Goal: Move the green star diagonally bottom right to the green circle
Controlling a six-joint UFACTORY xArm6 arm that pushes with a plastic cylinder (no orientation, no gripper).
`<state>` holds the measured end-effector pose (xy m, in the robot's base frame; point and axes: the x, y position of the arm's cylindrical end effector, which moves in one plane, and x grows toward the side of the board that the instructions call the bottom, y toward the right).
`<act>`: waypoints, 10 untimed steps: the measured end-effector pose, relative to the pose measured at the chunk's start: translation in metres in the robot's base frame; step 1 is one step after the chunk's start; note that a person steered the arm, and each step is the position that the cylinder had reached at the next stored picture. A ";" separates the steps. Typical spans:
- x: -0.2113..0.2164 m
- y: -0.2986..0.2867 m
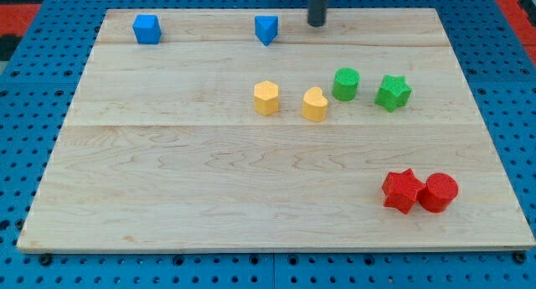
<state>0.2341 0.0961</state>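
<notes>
Green star (393, 92) sits right of centre on the wood board (167, 197), just beside the green circle (345, 84), on the circle's right and level with it or a touch lower. A small gap shows between them; not touching.

Only one view, the camera view. My tip (316, 24) is at the board's top edge, above the circle and up-left of the star, well apart from both. No pincer on this rig, just a bare rod, so nothing to open, close or grip.

Risks, my judgement. From where I stand, a straight run to the star passes near the circle; clip that and the reference block shifts. The star needs a nudge toward the view's bottom, maybe slightly right, so I must come in on its upper left side, which is the tight gap next to the circle. The star's points can make it spin or slip off the rod under an off-centre push. Pushing too far sends it toward the red star (402, 191) and red circle (438, 192) near the bottom right.

Star looks small, knobbly, bright green, lying flat, points rounded.

Yellow hexagon (265, 97) and yellow heart (315, 104) lie left of the circle. Blue cube (146, 28) and blue triangle (266, 28) near the top; none in the path.
</notes>
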 end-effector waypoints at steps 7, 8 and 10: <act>0.184 0.136; 0.242 0.171; 0.234 0.154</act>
